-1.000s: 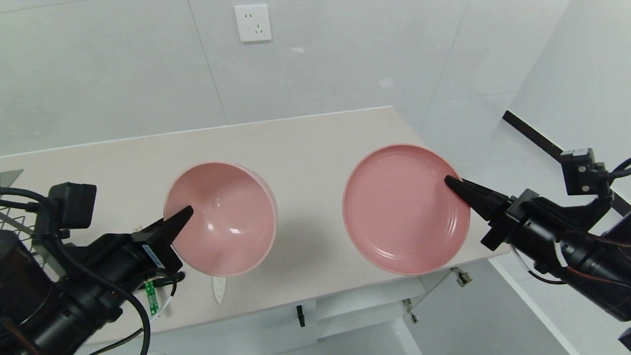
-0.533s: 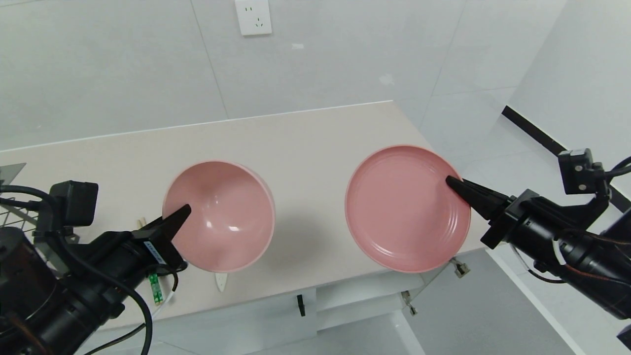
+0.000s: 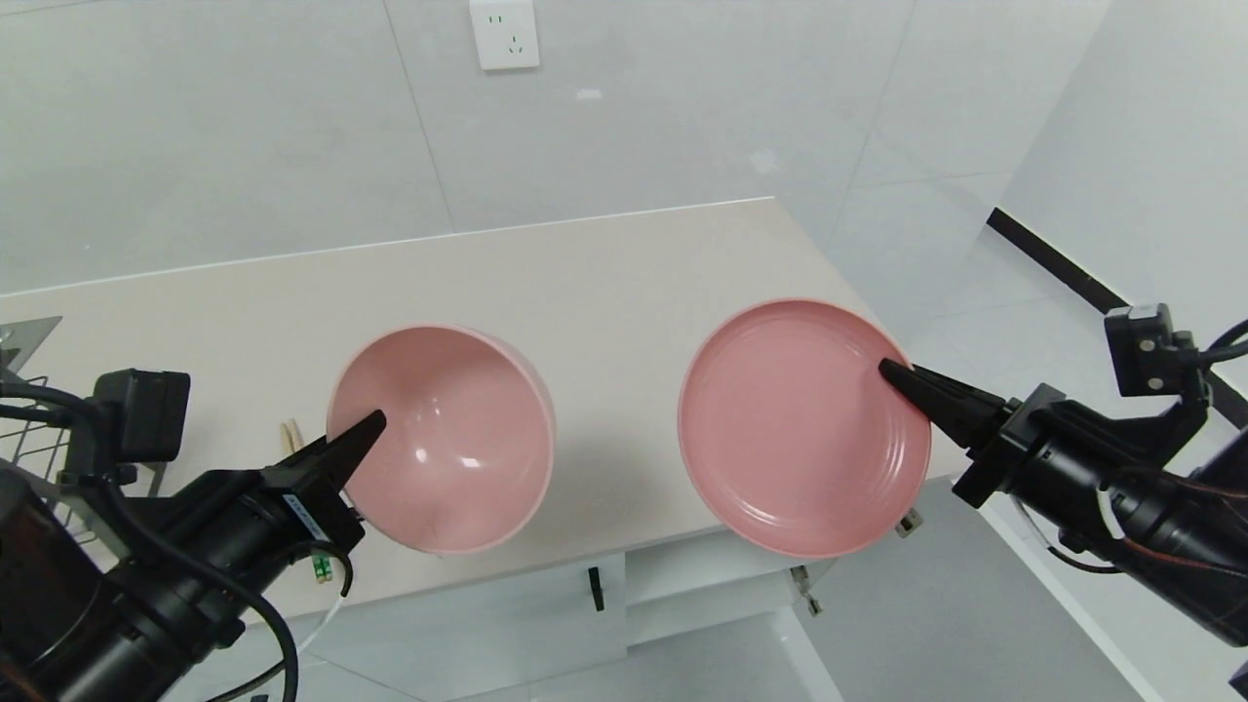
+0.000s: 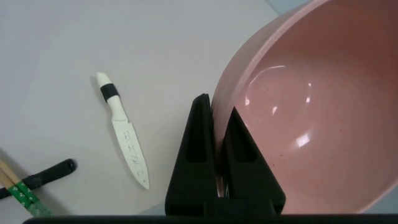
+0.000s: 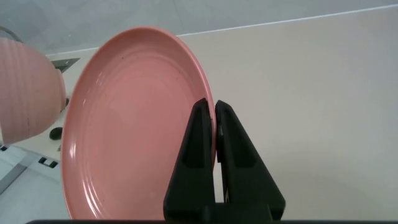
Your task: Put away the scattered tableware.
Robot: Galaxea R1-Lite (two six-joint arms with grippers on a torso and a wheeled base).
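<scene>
My left gripper [image 3: 375,421] is shut on the near rim of a pink bowl [image 3: 444,439] and holds it above the beige counter [image 3: 604,292]. In the left wrist view the gripper [image 4: 214,118] has one finger on either side of the bowl [image 4: 311,106] wall. My right gripper [image 3: 885,367] is shut on the right rim of a pink plate [image 3: 799,424], held over the counter's front right corner. The right wrist view shows the gripper [image 5: 214,109] pinching the plate [image 5: 130,118] edge, with the bowl's ribbed outside [image 5: 25,87] beyond.
A white knife [image 4: 124,140], chopsticks [image 4: 15,186] and a black-handled utensil [image 4: 46,177] lie on the counter under the left arm. A wire rack [image 3: 24,419] stands at the far left. White cabinet fronts [image 3: 595,588] lie below the front edge.
The head camera has shifted. Bowl and plate now hang farther over the counter's front edge, and the bowl covers the white knife seen below it before. Both grips are unchanged.
</scene>
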